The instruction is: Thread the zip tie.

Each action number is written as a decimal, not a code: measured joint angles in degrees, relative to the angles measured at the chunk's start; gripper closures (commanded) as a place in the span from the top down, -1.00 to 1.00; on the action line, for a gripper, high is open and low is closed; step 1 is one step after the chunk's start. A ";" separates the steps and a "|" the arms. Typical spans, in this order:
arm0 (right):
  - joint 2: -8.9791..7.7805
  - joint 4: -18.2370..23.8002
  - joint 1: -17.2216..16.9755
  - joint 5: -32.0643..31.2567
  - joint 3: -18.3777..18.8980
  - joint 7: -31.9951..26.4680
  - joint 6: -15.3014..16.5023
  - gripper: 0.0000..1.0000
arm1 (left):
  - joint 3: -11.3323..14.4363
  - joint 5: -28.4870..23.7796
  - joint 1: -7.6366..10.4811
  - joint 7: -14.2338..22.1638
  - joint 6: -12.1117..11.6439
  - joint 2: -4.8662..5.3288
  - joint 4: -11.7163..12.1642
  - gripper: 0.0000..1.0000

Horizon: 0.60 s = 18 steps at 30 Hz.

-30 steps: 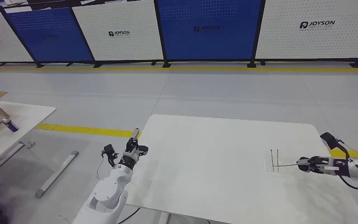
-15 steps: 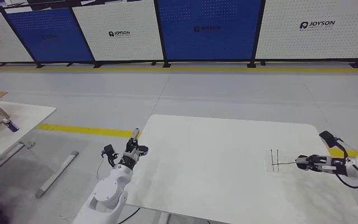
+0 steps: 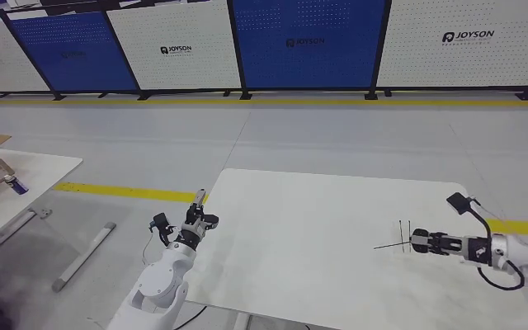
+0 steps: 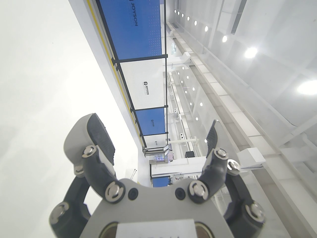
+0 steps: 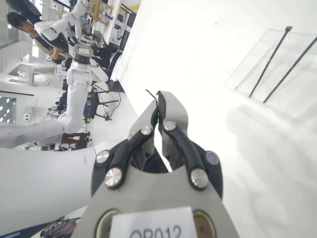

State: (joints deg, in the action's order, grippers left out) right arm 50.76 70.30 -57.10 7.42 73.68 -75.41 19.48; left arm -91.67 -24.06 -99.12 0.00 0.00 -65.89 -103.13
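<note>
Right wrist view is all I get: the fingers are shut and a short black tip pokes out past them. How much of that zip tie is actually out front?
Observer: In the top view the thin black plastic zip tie runs out of the right gripper as a long straight strip, pointing toward the middle of the white table.
Operator: Where is the other arm?
Observer: The left gripper is by the table's left edge, far across from the tie.
Operator: Could it take the tie as it is?
Observer: Probably, once it is brought over. The left wrist view shows its fingers spread wide with nothing between them.
</note>
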 measured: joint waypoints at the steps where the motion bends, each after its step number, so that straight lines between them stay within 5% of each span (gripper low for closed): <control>1: 0.00 -0.02 0.01 0.05 0.01 0.00 0.00 -1.00 | 0.00 0.00 0.00 0.00 0.00 0.00 0.00 1.00; 18: 0.07 0.69 -0.45 0.05 -0.14 0.79 0.00 -1.00 | 0.00 0.00 0.00 0.00 0.00 0.00 0.00 1.00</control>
State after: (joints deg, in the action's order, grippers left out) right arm 50.84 70.99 -57.56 7.46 73.54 -74.62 19.48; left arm -91.67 -24.06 -99.12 0.00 0.00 -65.89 -103.13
